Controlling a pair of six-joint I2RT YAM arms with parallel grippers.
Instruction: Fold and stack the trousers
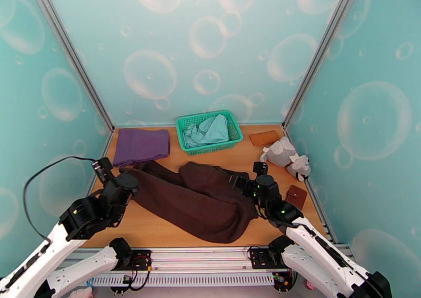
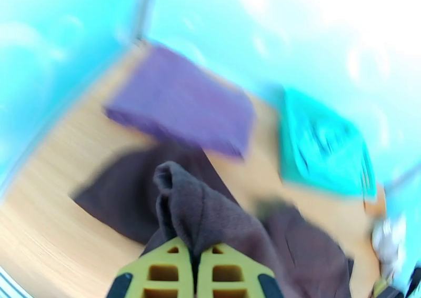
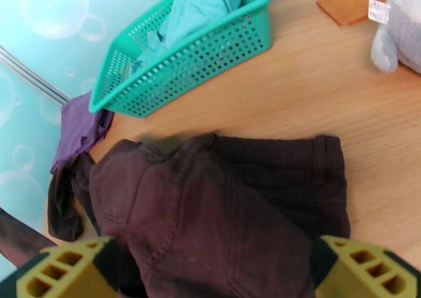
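Observation:
The dark brown trousers (image 1: 194,199) lie spread across the middle of the table, legs running left and waist to the right. My left gripper (image 1: 129,180) is at the left leg end. In the left wrist view its yellow fingers (image 2: 173,267) are shut together on a pinched fold of the trousers (image 2: 200,209), which rises from between them. My right gripper (image 1: 239,183) hovers over the waist end. In the right wrist view that gripper (image 3: 210,272) stands wide open, with the trousers' waistband (image 3: 221,204) lying between its fingers (image 3: 363,270).
A folded purple cloth (image 1: 141,145) lies at the back left, touching the trousers. A green mesh basket (image 1: 209,143) with a pale teal garment (image 1: 208,129) stands at the back centre. On the right are an orange pad (image 1: 264,137), a grey plush toy (image 1: 287,157) and a brown wallet (image 1: 296,196).

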